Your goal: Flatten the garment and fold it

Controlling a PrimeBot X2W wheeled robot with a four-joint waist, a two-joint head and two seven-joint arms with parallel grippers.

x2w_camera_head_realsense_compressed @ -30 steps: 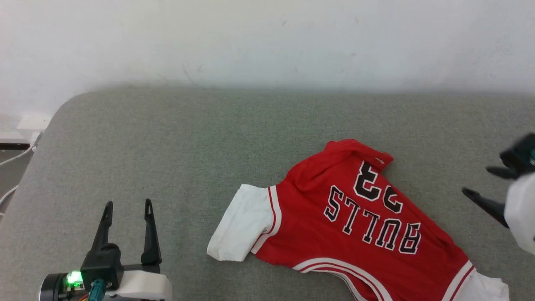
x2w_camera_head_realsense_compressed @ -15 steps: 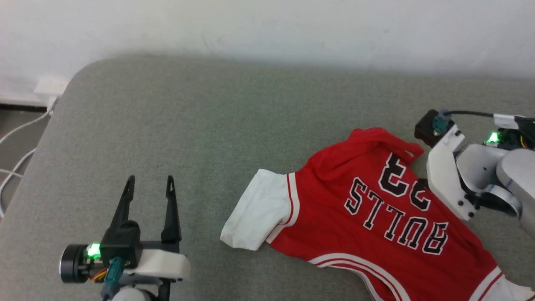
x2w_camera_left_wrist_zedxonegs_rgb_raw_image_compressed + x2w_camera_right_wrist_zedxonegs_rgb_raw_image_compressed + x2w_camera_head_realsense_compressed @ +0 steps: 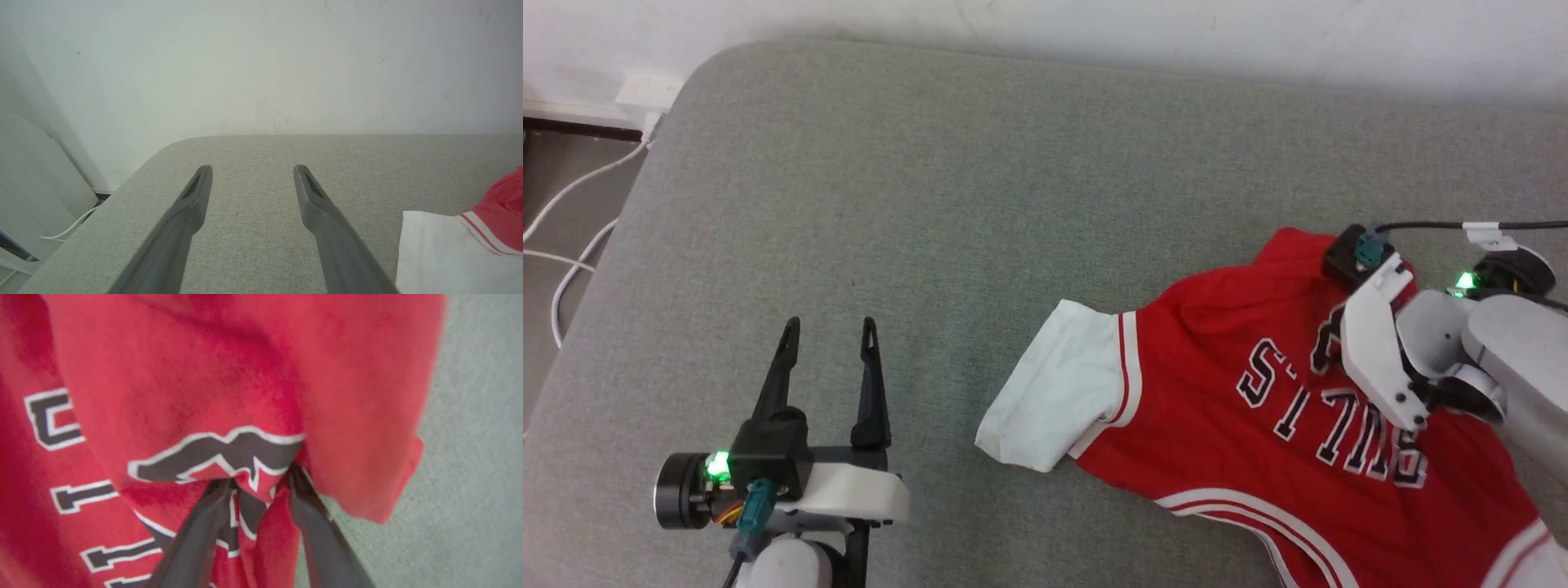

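The red shirt [image 3: 1217, 408] lay lettering-up on the right of the grey cushion [image 3: 931, 204], the left gripper [image 3: 830, 322] wide open and empty apart from it, the right gripper [image 3: 258, 477] straddling a bunched fold, its grip unclear.
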